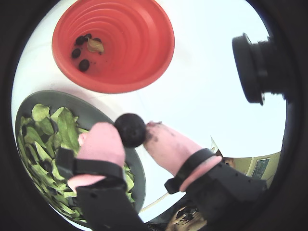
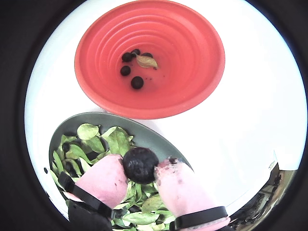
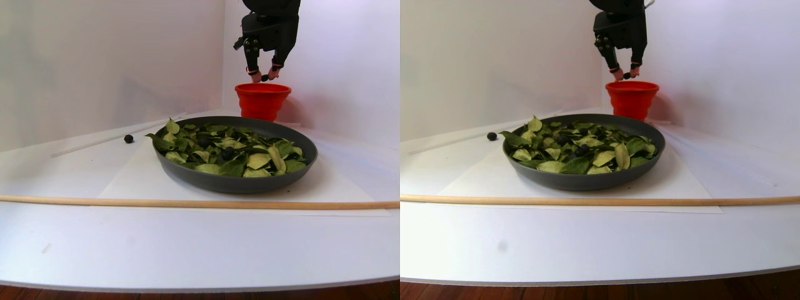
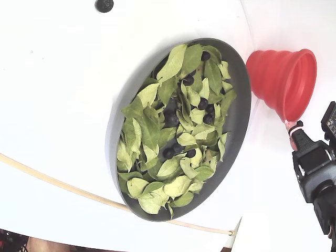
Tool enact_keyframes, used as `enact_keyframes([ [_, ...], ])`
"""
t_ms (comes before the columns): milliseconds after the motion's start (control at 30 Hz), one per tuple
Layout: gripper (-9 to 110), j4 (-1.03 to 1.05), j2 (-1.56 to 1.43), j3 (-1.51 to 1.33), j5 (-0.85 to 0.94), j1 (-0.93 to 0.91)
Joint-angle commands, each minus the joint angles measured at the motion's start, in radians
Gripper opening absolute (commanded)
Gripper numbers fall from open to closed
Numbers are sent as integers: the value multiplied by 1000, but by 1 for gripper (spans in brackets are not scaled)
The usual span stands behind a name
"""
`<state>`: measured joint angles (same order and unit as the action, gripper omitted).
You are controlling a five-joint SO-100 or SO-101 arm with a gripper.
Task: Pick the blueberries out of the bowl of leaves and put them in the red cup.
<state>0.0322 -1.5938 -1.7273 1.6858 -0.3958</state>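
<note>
Tool (image 2: 144, 168) is clamped on one blueberry (image 2: 140, 165), raised above the near rim of the red cup (image 2: 192, 62). Cup contains berries and one leaf; bowl of leaves (image 4: 239, 136) sits adjacent on the surface (image 3: 187, 244).

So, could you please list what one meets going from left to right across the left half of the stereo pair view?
Stray blueberry on the table → bowl of leaves → red cup, with the end effector above it pinching a blueberry.
</note>
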Motion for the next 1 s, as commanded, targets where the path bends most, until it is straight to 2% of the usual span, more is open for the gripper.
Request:
enact_keyframes([
  [0, 11, 0, -12, 103, -9, -41],
  [967, 13, -2, 172, 419, -81, -40],
])
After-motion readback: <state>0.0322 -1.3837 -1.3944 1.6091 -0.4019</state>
